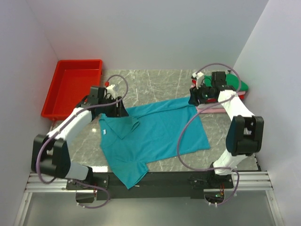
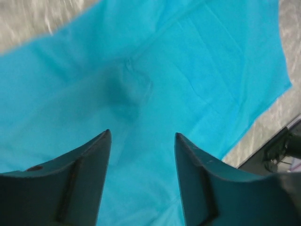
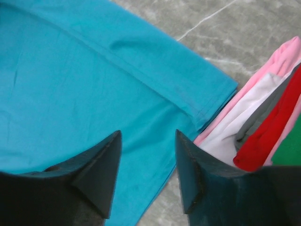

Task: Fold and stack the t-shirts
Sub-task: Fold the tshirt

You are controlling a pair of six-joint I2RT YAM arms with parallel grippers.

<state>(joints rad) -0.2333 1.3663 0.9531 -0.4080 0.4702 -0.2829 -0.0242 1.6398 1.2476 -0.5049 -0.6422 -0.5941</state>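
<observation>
A teal t-shirt (image 1: 155, 136) lies spread on the marble table, one sleeve hanging over the near edge and the far left sleeve folded inward. My left gripper (image 1: 121, 112) hovers open over its far left edge; in the left wrist view (image 2: 142, 136) only teal cloth (image 2: 141, 70) lies below the parted fingers. My right gripper (image 1: 193, 100) is open above the shirt's far right corner (image 3: 141, 80), empty in the right wrist view (image 3: 147, 134). A stack of folded shirts (image 3: 263, 122), pink, whitish, red and green, lies just right of that corner (image 1: 233, 92).
A red plastic tray (image 1: 73, 87) stands at the far left against the wall. White walls close in on the left, back and right. The black arm mounting rail (image 1: 155, 179) runs along the near edge.
</observation>
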